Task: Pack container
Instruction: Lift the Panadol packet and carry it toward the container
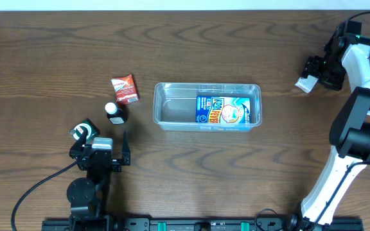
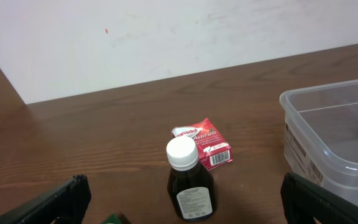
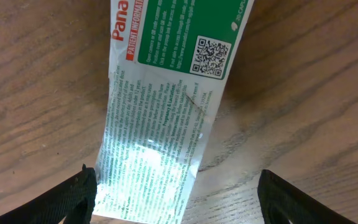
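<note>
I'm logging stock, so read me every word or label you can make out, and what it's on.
"Pana", "PATIENT INFORMATI" (both cut off), plus a QR code: white-green packet; its fine print is blurred.
"KOOL FEVER": blue packet in the container.
"anadol", first letter unclear: red packet.
Label on the bottle: too small to read.

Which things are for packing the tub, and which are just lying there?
For the job: container, blue packet already inside, red packet, bottle, white-green packet by the right tool.
Just lying there: black cable beside the left arm.
</note>
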You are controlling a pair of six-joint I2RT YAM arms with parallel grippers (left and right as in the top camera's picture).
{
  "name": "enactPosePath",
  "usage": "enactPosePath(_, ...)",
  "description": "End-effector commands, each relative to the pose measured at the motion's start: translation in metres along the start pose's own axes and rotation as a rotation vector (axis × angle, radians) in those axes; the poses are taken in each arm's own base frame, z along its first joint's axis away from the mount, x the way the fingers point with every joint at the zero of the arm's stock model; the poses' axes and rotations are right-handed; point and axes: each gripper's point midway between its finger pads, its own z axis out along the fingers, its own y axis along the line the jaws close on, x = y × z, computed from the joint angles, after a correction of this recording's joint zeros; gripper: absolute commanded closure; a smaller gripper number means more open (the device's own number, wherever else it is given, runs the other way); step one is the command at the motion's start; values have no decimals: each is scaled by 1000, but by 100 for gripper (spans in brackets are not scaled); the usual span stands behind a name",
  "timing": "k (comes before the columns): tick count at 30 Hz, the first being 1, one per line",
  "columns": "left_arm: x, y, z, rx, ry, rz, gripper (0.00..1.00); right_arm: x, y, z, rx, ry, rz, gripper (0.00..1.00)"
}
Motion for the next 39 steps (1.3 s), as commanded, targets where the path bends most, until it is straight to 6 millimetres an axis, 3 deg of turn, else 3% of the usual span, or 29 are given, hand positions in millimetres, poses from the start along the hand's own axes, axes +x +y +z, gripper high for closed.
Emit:
enactPosePath(1, 14, -3, 2, 7, 33, -7, 2, 6, -1, 14, 21, 30, 10, 20)
enactPosePath(9, 14, -3, 2, 7, 33, -7, 2, 8, 8, 23, 10, 39, -8, 19)
enactPosePath(18, 14, -3, 2, 7, 33, -7, 2, 3, 37, 31, -41, 9, -32, 20)
enactPosePath(22, 14, -3, 2, 7, 33, -7, 2, 4, 48, 36, -50, 6, -53, 29)
enactPosePath(30, 14, -3, 2, 7, 33, -7, 2, 2, 51, 36, -53, -4, -57, 30)
enactPosePath(39, 14, -3, 2, 7, 33, -7, 2, 4, 49, 36, -50, 4, -53, 51)
